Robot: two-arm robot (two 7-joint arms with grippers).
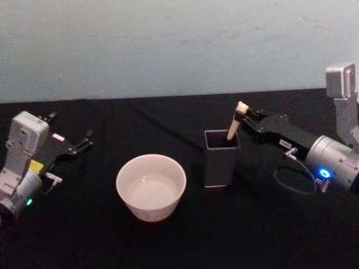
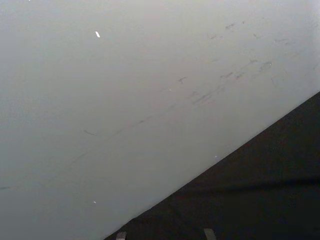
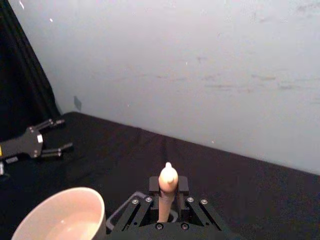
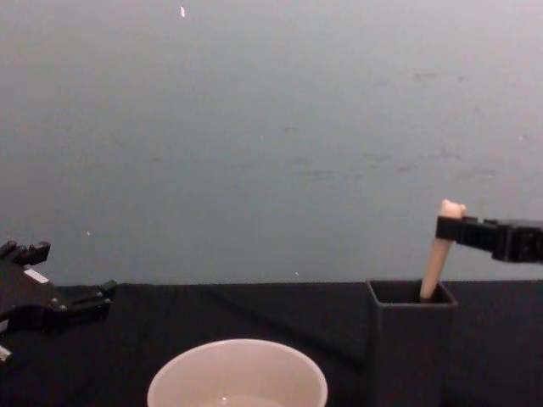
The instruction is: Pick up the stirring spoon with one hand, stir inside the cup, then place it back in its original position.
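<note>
Horizontally right gripper (image 1: 245,112), jaws pinching stirring spoon (image 1: 234,125).

Holder box (image 1: 220,162): dark grey, square in section, open at the top. It stood upright on the table, right of centre and well in from every edge. From the chest view its front wall (image 4: 411,348) looked plain and unmarked.

Table (image 1: 168,241): covered in black cloth that ran back to the wall.

Wall (image 1: 168,45): pale grey-blue and matt. There were faint dark scuff marks (image 2: 210,95) in slanting streaks, and several small white flecks (image 2: 97,34).

Black curtain (image 3: 20,85): hung at the left end of the wall, reaching down to the table.
</note>
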